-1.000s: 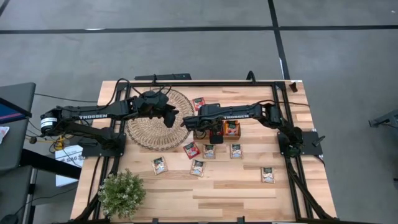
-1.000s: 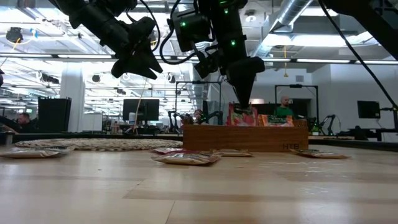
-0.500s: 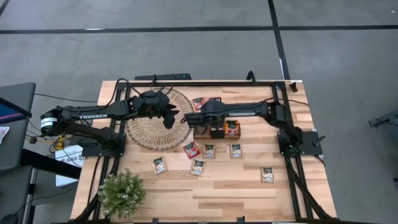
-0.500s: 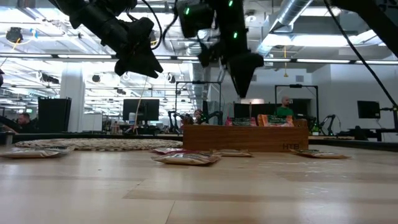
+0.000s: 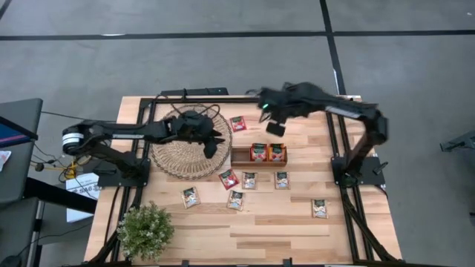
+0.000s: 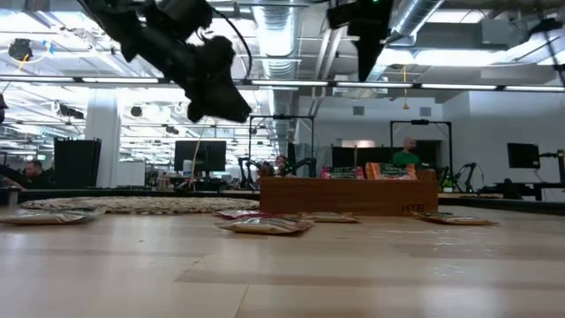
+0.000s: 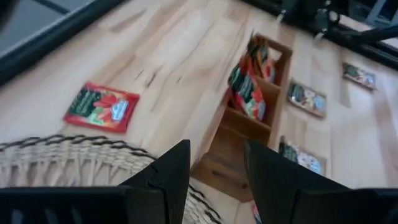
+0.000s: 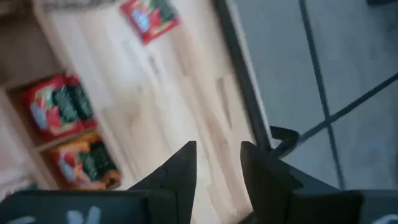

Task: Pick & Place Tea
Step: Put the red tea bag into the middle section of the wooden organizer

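Nearest the front edge of the desk point(image 5: 297, 230) a small potted plant point(image 5: 145, 228) stands at the left corner. Beyond it, 6 tea sachets lie flat on the wood in 2 loose rows: one at point(image 5: 190, 197), one at point(image 5: 236, 199), one far right point(image 5: 320, 208), then a red one point(image 5: 228, 178) and 2 more point(image 5: 249, 180) point(image 5: 281, 179) just in front of the wooden tray point(image 5: 243, 156). In the tray, 2 sachets stand upright in neighbouring compartments, a red one point(image 5: 258, 152) and an orange one point(image 5: 277, 153); the wrist views show them too point(image 7: 246, 93) point(image 8: 55, 114).

Left of the tray lies the round woven mat point(image 5: 182, 152). The left hand point(image 5: 216, 145) hangs over the mat's right edge, fingers spread and holding nothing point(image 7: 211, 171).

Farther back, 1 red sachet point(image 5: 237, 123) lies alone near the rear edge. The right hand point(image 5: 274, 127) hangs high behind the tray, fingers point(image 8: 180, 167) parted and holding nothing.
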Controlling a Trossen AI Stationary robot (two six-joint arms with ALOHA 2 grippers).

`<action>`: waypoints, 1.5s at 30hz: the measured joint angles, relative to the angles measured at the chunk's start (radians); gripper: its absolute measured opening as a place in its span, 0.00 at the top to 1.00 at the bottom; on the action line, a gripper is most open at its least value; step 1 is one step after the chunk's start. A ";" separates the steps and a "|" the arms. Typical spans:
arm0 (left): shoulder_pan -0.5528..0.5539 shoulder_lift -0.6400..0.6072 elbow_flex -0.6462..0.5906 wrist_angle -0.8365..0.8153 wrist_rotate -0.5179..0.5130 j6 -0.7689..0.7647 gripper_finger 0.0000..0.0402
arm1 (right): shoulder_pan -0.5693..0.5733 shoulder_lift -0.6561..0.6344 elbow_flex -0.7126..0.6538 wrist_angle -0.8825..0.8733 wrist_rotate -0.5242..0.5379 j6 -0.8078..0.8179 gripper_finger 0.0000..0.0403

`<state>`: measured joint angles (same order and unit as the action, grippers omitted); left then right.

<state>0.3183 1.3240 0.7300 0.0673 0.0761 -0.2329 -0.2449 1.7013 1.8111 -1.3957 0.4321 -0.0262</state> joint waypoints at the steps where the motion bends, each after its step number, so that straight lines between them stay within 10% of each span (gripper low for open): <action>1: 0.000 0.019 0.005 0.001 0.000 -0.010 0.65 | -0.021 -0.040 -0.034 0.034 -0.011 -0.001 0.71; 22: 0.117 0.476 0.659 -0.429 -0.035 0.124 0.65 | -0.291 -0.706 -0.842 0.784 -0.437 0.052 0.71; 35: 0.241 0.821 1.078 -0.865 0.013 0.133 0.65 | -0.380 -0.902 -1.034 1.031 -0.654 0.053 0.71; 45: 0.245 0.888 1.140 -0.889 0.016 0.135 0.65 | -0.424 -0.970 -1.098 1.092 -0.774 0.090 0.71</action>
<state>0.5632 2.2120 1.8698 -0.8219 0.0918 -0.0982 -0.6689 0.7317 0.7128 -0.3036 -0.3423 0.0635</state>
